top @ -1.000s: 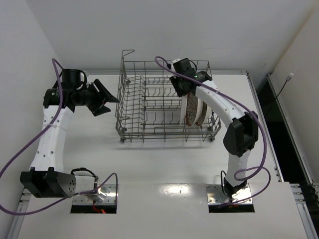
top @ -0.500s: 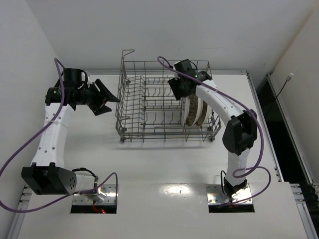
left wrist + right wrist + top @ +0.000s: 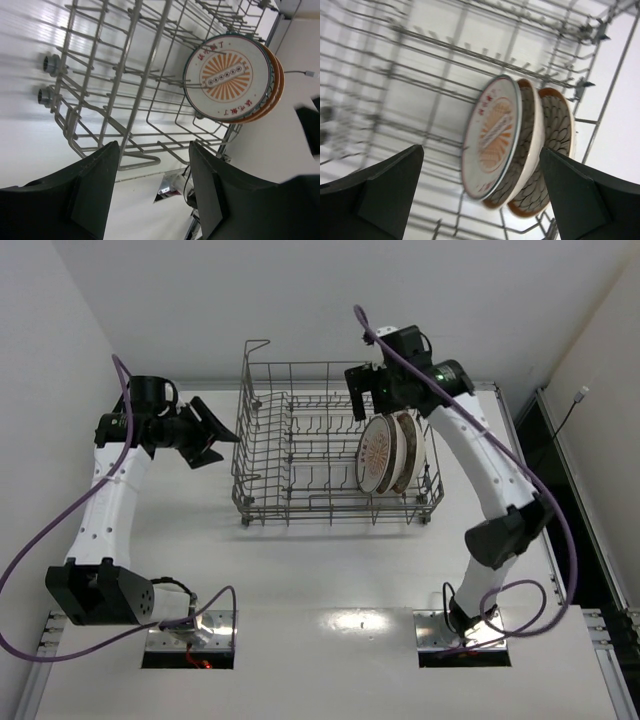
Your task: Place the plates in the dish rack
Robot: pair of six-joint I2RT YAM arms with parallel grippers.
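Observation:
The dish rack (image 3: 300, 455) is a grey wire basket at the middle of the table. Three plates stand on edge in its right end. The white plate with the orange sunburst (image 3: 377, 453) is leftmost, with two brown-rimmed plates (image 3: 408, 448) close behind it. My right gripper (image 3: 365, 400) hangs open above them and holds nothing. In the right wrist view the sunburst plate (image 3: 492, 135) and the patterned plates (image 3: 555, 132) lie below my wide-spread right gripper (image 3: 482, 195). My left gripper (image 3: 222, 445) is open and empty, left of the rack. The left wrist view shows the rack (image 3: 125, 75) and the sunburst plate (image 3: 227, 77).
The rack's tall wire sides and upright tines (image 3: 310, 425) stand between the two grippers. A white wall runs along the table's left and back. The arms' base plates (image 3: 190, 630) sit at the near edge. A dark gap (image 3: 540, 440) borders the table on the right.
My right gripper opened, let go of the sunburst plate and rose back above the rack. The plate stays standing against the other two. The left arm has hardly moved.

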